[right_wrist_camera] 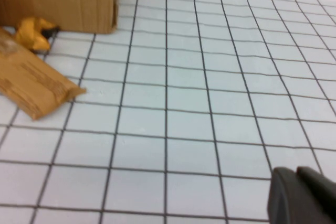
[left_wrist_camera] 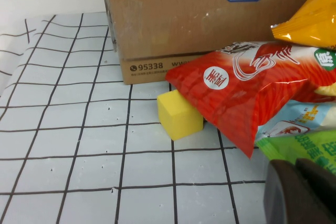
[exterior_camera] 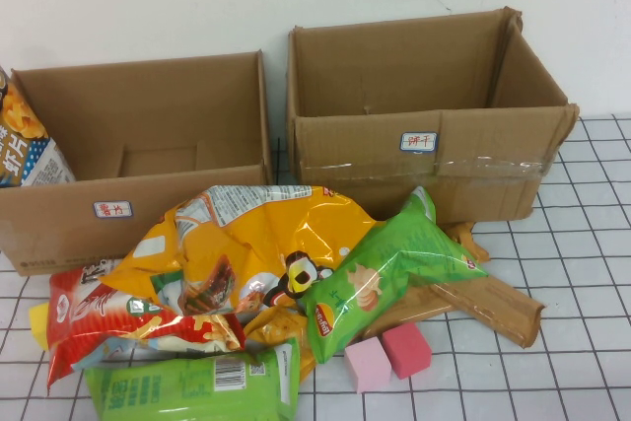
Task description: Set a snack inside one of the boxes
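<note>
Left hand hangs low over the tabletop, off the high view, fingers pressed together on nothing. Faces a yellow foam block tucked under the red bag.

At 10 o'clock from the snack pile, yellow and blue chip bag stands upright inside the low brown box, leaning at its left end. Reads as the drop already made.

At 1 o'clock, taller taped box, nothing seen in it. Right hand over bare grid beyond a brown snack packet, likewise closed and holding nothing.

Next: probably only keeping both arms clear of the box.
</note>
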